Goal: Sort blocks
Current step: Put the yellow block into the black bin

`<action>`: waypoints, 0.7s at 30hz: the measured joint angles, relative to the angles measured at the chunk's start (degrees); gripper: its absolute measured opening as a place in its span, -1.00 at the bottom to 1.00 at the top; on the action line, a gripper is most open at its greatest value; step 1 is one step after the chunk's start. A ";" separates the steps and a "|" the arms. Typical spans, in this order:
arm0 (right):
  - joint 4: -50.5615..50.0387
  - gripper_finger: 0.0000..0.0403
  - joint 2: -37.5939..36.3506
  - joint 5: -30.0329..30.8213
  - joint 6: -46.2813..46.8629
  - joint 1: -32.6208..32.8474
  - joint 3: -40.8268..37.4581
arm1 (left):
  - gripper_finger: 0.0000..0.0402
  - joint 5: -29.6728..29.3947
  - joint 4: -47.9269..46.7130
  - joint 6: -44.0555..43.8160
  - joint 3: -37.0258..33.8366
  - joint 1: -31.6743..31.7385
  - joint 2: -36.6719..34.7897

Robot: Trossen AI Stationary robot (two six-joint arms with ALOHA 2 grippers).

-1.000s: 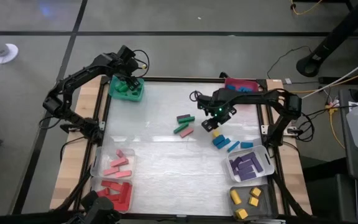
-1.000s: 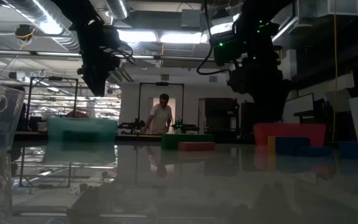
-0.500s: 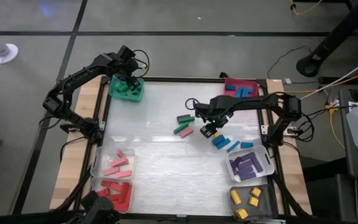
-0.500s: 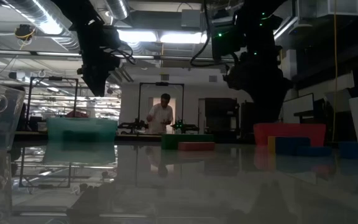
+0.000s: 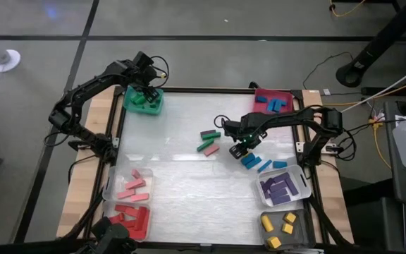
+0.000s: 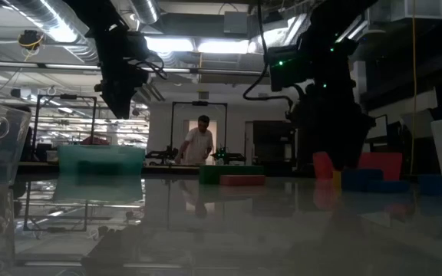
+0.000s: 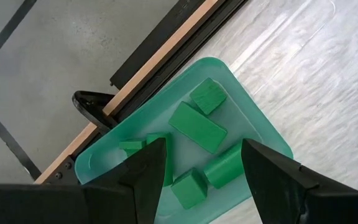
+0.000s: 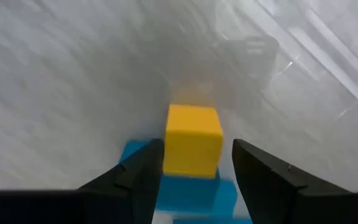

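Now right gripper [image 8: 194, 171] low over table centre-right, jaws apart astride yellow block [image 8: 193, 140] resting against blue blocks [image 5: 249, 160]. Left gripper [image 7: 204, 165] part open above green bin [image 7: 272, 140] holding green blocks [image 7: 197, 126].

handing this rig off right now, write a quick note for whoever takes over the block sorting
Left gripper: open, empty, over the green bin, which has green blocks in it.
Right gripper: open, straddling a yellow block mid-table beside loose blue blocks; not gripped yet.
Done: pink, red, purple and yellow bins on the near side hold matching blocks; the far red bin holds blue ones.
Left: the yellow block, the loose blue blocks, and a green and pink cluster at centre.
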 joint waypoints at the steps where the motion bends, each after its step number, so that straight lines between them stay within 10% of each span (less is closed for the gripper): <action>1: 0.90 -0.02 0.02 -0.13 0.02 0.00 -0.44 | -0.01 0.00 0.00 -0.04 0.00 0.00 0.02; 21: 7.01 -0.36 0.12 -4.75 -0.01 0.00 -5.64 | -0.01 14.30 0.61 -1.36 0.00 -2.15 0.00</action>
